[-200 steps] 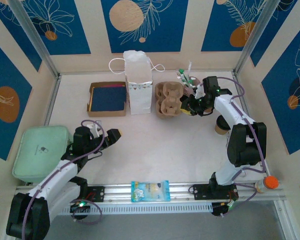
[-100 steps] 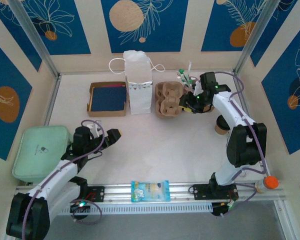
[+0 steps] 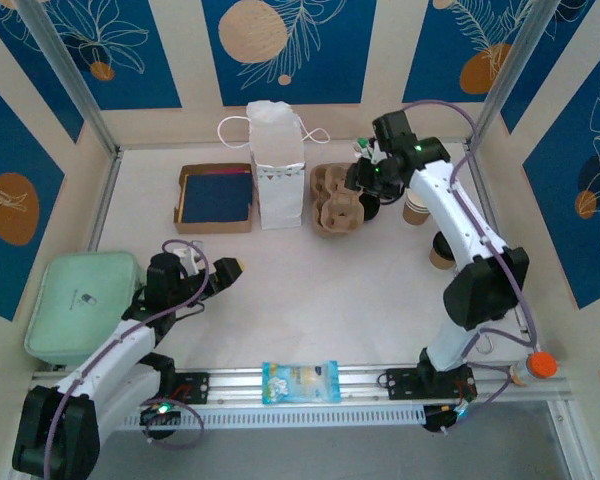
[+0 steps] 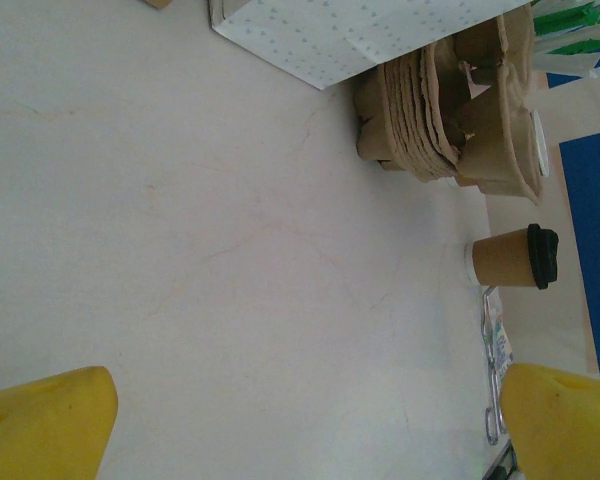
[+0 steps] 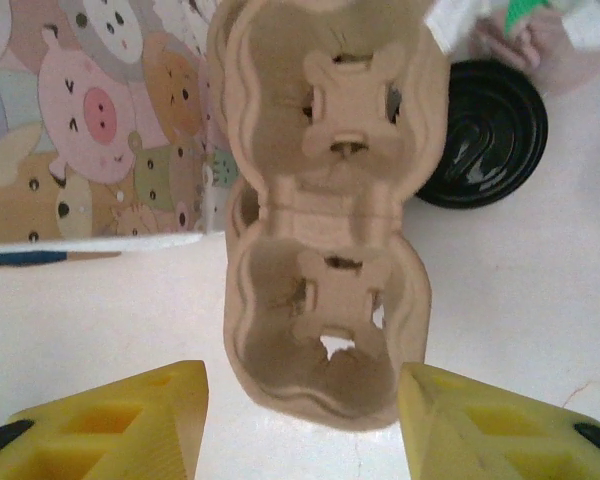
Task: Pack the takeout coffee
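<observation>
**Takeout coffee [image 3: 440, 257] lidded, not yet in a carrier**

The kraft cup stands upright beside my right arm, well apart from the pulp carrier stack [image 5: 320, 230]. Its black lid [image 4: 543, 257] is on, so it is ready for a carrier, I judge. Right pincer [image 5: 302, 395] hangs over the stack's near end, spread about its width, gripping nothing. Left pincer [image 4: 305, 420]: wide, empty.

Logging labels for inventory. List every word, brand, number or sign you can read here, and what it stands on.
Nothing here reads as legible text.
Green case: small dark mark on the lid, too small to read.
Blue packet: printing too blurred to read.
Paper bag: cartoon animals, no words visible.
</observation>
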{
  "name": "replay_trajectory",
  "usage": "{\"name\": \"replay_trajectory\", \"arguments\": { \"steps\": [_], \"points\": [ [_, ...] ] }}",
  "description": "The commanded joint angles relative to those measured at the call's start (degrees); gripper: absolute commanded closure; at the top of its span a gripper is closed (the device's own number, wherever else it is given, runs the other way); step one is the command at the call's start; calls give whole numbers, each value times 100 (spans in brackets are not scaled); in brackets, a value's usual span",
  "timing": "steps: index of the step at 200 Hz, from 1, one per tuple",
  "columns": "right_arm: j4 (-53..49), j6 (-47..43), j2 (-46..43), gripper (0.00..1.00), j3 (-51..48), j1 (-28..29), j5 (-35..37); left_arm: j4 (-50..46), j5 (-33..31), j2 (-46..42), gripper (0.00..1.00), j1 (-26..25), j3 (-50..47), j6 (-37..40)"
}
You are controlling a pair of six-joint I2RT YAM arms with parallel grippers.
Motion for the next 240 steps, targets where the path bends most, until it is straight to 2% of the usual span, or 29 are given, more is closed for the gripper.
{"name": "replay_trajectory", "arguments": {
  "steps": [1,42,106,240],
  "points": [
    [-791,-33,645,46,602,202,665,-107,-76,-128,2,66,119,122],
    [-1315,18,1620,43,1603,485,1196,-459,-181,-341,2,67,196,296],
    [-1769,170,2429,40,2527,645,1576,-565,-227,-371,2,73,201,406],
    [-1720,238,2892,41,2640,645,1406,-536,-233,-353,2,69,207,424]
  ]
}}
